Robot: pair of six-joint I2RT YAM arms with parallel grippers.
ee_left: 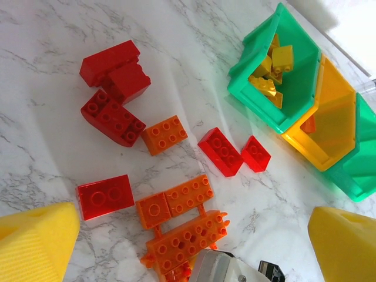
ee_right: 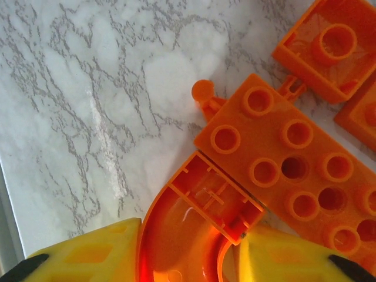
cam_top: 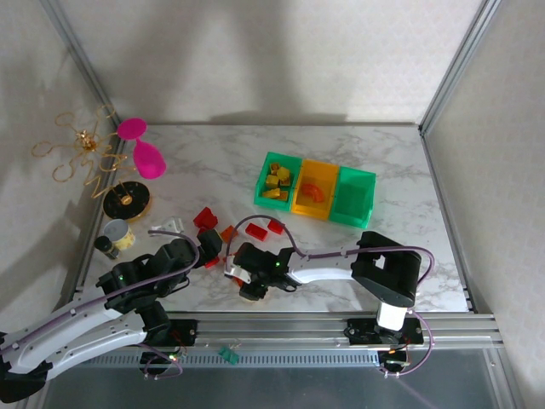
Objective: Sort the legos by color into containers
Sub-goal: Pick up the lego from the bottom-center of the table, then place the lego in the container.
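Two tools are sitting low over the marble surface (cam_top: pixel 213 162). I am seeing the right tool (ee_right: pixel 188 252) pinching an orange arch (ee_right: pixel 194 217) between its yellow pads (ee_right: pixel 88 258), the arch touching a flat orange plate (ee_right: pixel 294 170). The left tool (ee_left: pixel 191 249) is hanging spread wide above loose red bricks (ee_left: pixel 111 114) and orange bricks (ee_left: pixel 165 134). Yellow bricks (cam_top: pixel 278 181) are lying in the left green bin (cam_top: pixel 262 189), and one orange piece (cam_top: pixel 313 191) in the middle bin (cam_top: pixel 300 207).

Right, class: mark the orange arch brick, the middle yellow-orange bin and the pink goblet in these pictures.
orange arch brick (ee_right: pixel 194 205): right wrist view, on its ribbed hollow underside.
yellow-orange bin (cam_top: pixel 312 211): top external view, on its near wall.
pink goblet (cam_top: pixel 151 160): top external view, on its larger rounded end.
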